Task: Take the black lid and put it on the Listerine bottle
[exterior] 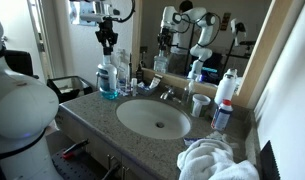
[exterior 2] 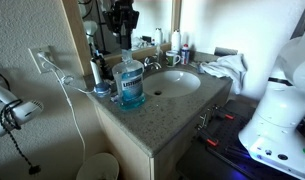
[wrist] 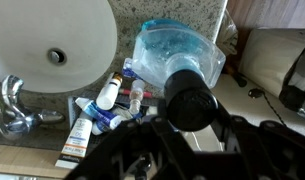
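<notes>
The Listerine bottle point(exterior: 109, 80) stands on the counter left of the sink; it is broad and clear, with blue-teal liquid. It also shows in an exterior view point(exterior 2: 130, 85) and from above in the wrist view point(wrist: 177, 50). My gripper point(exterior: 107, 42) hangs right above the bottle's neck in both exterior views point(exterior 2: 120, 28). In the wrist view the gripper point(wrist: 192, 108) is shut on the black lid point(wrist: 192, 97), a small round black cap held over the bottle's top. Whether the lid touches the neck is hidden.
The white sink basin point(exterior: 152, 120) and faucet point(exterior: 167, 93) lie beside the bottle. A slimmer clear bottle point(exterior: 122, 72) stands next to it, and tubes and small items point(wrist: 107, 105) lie by its base. A white towel point(exterior: 207, 158) and a white bottle with red cap point(exterior: 227, 88) are further off.
</notes>
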Robot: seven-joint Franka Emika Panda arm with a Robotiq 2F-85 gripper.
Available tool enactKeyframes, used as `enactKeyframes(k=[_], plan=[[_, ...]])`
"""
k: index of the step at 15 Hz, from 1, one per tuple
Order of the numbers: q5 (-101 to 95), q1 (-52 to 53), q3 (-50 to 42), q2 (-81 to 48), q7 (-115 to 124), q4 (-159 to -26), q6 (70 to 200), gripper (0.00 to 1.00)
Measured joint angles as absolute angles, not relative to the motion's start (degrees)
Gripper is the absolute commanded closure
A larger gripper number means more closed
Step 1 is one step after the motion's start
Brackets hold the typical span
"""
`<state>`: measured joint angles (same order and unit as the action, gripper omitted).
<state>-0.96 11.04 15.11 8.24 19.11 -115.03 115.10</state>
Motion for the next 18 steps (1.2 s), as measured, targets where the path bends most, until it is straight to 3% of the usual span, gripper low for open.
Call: enactKeyframes(k=[18], plan=[[-0.3, 10.9, 13.7, 8.2, 19.2, -114.5, 114.9, 0.80]])
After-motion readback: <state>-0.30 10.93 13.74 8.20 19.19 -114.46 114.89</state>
